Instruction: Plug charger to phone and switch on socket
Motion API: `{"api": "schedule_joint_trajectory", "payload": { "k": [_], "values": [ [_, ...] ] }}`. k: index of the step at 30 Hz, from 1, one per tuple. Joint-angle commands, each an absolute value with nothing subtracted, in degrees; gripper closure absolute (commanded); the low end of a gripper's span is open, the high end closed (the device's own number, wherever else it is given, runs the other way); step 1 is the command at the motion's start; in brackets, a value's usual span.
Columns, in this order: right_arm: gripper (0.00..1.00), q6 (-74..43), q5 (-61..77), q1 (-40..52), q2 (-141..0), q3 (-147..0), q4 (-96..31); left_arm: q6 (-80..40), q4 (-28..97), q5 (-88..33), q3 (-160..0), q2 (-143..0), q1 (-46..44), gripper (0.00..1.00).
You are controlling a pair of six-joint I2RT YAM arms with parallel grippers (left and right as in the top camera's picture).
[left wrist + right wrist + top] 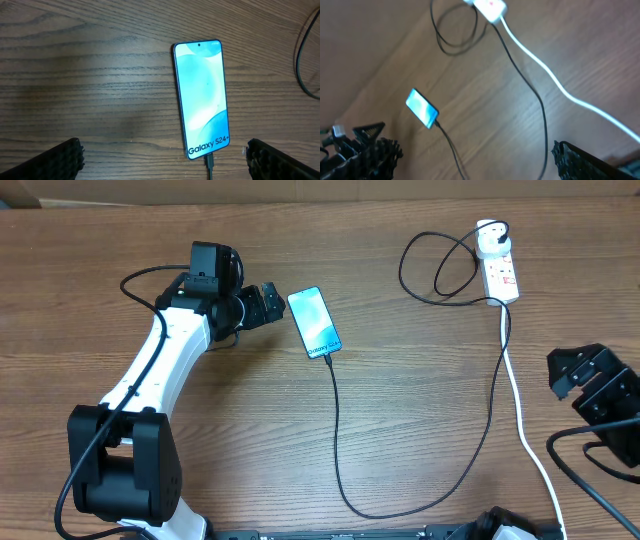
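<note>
Two grippers stand spread wide and hold nothing. The left gripper (268, 304) hangs just beside the Galaxy S24+ phone (315, 323), which lies flat, screen up and lit, near the middle of the table (420, 420). In the left wrist view the connector (209, 161) of the black charger cable (335, 420) sits in the phone's lower edge, so the plugging-in looks done, and the open jaws suit an arm that has nothing left to grip there.

From the phone the cable runs toward the robot, curves round, climbs to the far right and coils once before its white plug adapter (489, 238), seated in the end outlet of the power strip (503, 275). The right gripper (590, 380) moves near the right edge, apart from the strip; the red switches are probably its job, though their position is too small to read. The strip's white lead (520, 410) trails back toward the robot.

Brown wood grain covers the tabletop; only a pale band (300, 188) shows beyond it.
</note>
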State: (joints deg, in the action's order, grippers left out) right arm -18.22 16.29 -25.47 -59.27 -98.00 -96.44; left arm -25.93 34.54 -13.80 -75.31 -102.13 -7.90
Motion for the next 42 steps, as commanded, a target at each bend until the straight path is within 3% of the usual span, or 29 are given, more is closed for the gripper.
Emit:
{"api": "schedule_joint_trajectory", "payload": {
  "k": [1,9,15,16,17,19,25,29,35,42],
  "values": [
    [0.0,-18.0,16.82,-25.47,-58.78,-97.82,-96.92,-25.91,34.5,-13.1,-75.18,-101.49,-8.38,0.0],
    [0.0,-17.93,16.19,-25.47,-58.89,-97.82,-96.92,-25.89,34.52,-13.08,-75.16,-100.55,-7.88,0.0],
    [0.0,-15.97,15.09,-25.47,-58.89,-97.82,-96.6,-25.89,34.52,-13.06,-75.16,-91.09,-4.93,0.0],
    [0.0,-15.7,15.09,-25.47,-58.89,-97.82,-96.57,-25.91,34.98,-13.1,-75.16,-89.1,-4.67,0.1],
    [0.0,-15.55,15.09,-25.47,-58.89,-97.82,-96.55,-25.89,36.21,-13.08,-75.16,-86.74,-4.47,0.13],
    [0.0,-14.79,15.07,-25.47,-58.89,-97.82,-96.36,-24.95,39.22,-10.63,-75.16,-82.48,-4.47,0.0],
    [0.0,-14.5,16.21,-24.64,-58.87,-97.82,-92.95,-22.87,45.63,5.8,-75.16,-70.91,-4.51,0.0],
    [0.0,-11.7,15.59,-19.03,-57.87,-97.82,-87.13,-22.68,47.09,6.46,-74.3,-63.94,-4.51,0.01],
    [0.0,-11.49,10.48,-13.19,-53.6,-94.83,-79.7,-22.68,33.43,7.09,-63.7,-51.66,-4.54,0.0],
    [0.0,-11.44,8.69,-12.73,-43.09,-76.27,-66.24,-22.7,12.08,13.65,-41.34,-35.77,-4.51,0.0]
  ]
}}
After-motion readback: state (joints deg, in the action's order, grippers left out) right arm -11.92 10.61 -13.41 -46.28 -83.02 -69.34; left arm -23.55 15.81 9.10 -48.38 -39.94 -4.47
